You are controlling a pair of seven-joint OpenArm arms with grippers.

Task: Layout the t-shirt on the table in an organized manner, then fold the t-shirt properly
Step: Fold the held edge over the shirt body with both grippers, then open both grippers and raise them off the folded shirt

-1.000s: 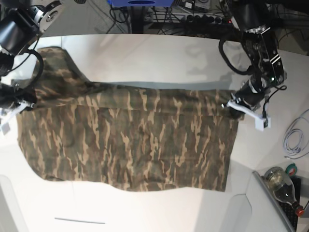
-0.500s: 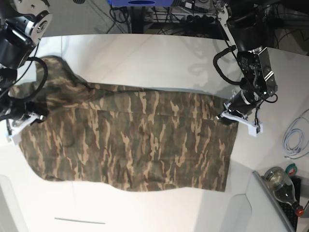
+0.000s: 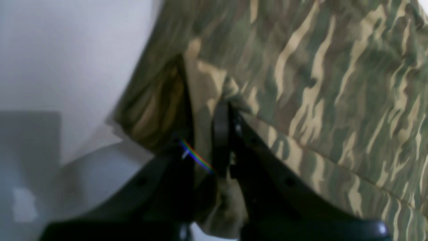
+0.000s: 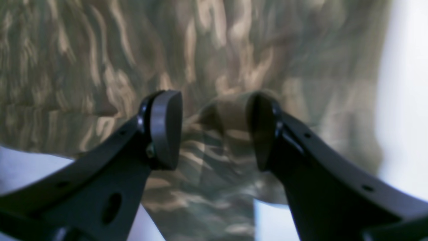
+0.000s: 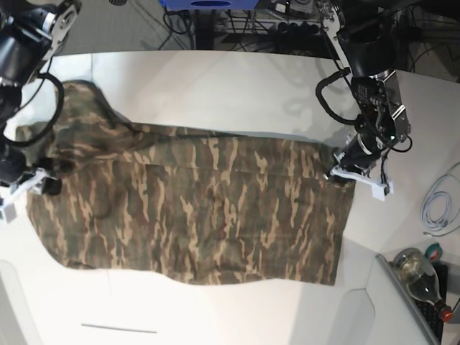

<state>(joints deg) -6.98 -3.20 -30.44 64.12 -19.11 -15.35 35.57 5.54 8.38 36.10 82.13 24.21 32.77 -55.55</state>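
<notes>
Since a second ago the right gripper [image 4: 214, 130] has let go: it was clamped on the cloth at the left side of the base view, and now its two pads sit apart with a blurry bunch of camo fabric loose between them, so it's released, not pinching anything that I can see. That arm has also slid a bit down along the table's left edge, and the corner it was lifting has dropped back so the shirt's left end looks flatter. Over on the other side the left gripper [image 3: 214, 134] has shifted a little inward and stays clenched on the t-shirt [image 5: 201, 208]; in its wrist view the black fingers [image 3: 220, 124] are pressed together on a fold of cloth right at the shirt's edge, and that corner is down on the table [image 5: 237, 79]. The shirt itself is spread lengthwise across the middle of the white table, mostly flat, one sleeve-ish flap poking toward the far left corner, and the long near edge a bit wavy. Off the table's near right corner there's a glass bottle [image 5: 422, 277] lying on its side and a loop of white cable [image 5: 437, 205] just beyond the right edge.
</notes>
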